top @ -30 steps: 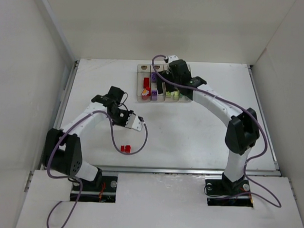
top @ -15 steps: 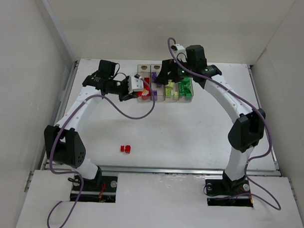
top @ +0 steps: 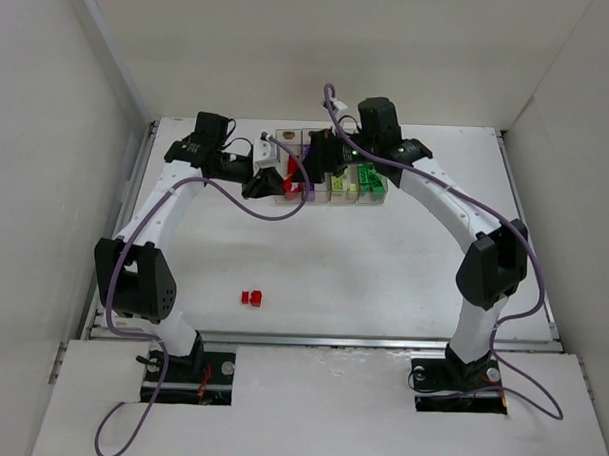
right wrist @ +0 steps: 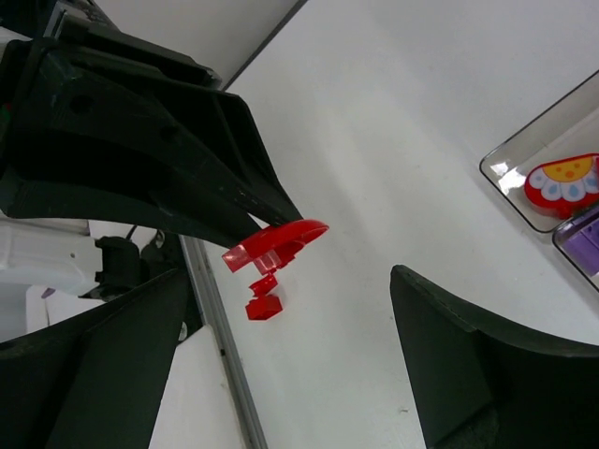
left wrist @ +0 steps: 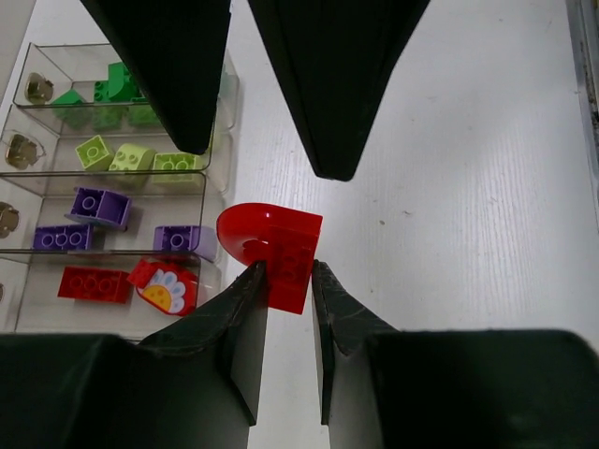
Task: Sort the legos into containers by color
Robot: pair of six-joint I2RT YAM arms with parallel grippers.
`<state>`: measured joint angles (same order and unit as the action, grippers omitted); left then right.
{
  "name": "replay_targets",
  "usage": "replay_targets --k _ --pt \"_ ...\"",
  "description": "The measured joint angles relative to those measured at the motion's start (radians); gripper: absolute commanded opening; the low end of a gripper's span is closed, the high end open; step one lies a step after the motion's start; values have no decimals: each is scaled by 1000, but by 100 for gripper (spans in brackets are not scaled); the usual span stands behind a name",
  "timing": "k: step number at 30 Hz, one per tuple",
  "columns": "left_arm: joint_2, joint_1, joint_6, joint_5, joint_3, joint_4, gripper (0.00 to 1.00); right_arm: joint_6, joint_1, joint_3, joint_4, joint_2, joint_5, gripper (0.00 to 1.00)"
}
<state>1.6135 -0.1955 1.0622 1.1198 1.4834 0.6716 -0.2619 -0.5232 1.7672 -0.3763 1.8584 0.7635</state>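
Observation:
My left gripper (left wrist: 288, 268) is shut on a red rounded lego (left wrist: 271, 245), held above the table just beside the containers' near end (left wrist: 213, 201). In the top view it (top: 269, 180) is at the left end of the container row (top: 377, 201). The bins hold green (left wrist: 117, 86), yellow-green (left wrist: 131, 157), purple (left wrist: 98, 206) and red (left wrist: 92, 283) legos. My right gripper (right wrist: 290, 290) is open and empty, hovering over the row (top: 322, 157); its fingers (left wrist: 328, 84) show above the held lego. Two red legos lie close together on the near table.
A red piece with a flower print (left wrist: 167, 285) lies in the red bin and also shows in the right wrist view (right wrist: 562, 182). The table's front rail runs in front of the loose red legos (right wrist: 264, 305). White walls enclose the table.
My left gripper has moved from mid-table near the loose red legos up to the left end of the containers, carrying the red rounded lego. The right gripper lifted and shifted slightly left.

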Motion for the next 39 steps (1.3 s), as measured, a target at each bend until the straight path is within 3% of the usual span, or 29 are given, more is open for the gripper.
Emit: replay_targets --k 7,13,18,22,27,34,36,39 --pt "0 4 -45 39 3 -28 0 -30 -25 22 20 31 2 85" --pt "2 1 -150 -22 -4 -126 0 -47 -27 71 18 95 -14 85" --pt "23 -1 -320 -237 -64 -349 0 -95 -5 54 14 91 -122 86" --pt "106 -12 -385 -398 -55 -493 0 -153 77 -90 24 12 -288 86" --pt "275 -55 -416 -541 27 -599 0 -159 152 -166 17 -64 -463 88" --pt "473 -84 -425 -660 178 -648 0 -117 127 -166 2 -99 -552 88" --pt "502 -84 -428 -690 203 -653 5 -106 124 -166 -12 -99 -562 90" --pt "519 -83 -432 -713 208 -653 32 -90 125 -164 -28 -99 -575 90"
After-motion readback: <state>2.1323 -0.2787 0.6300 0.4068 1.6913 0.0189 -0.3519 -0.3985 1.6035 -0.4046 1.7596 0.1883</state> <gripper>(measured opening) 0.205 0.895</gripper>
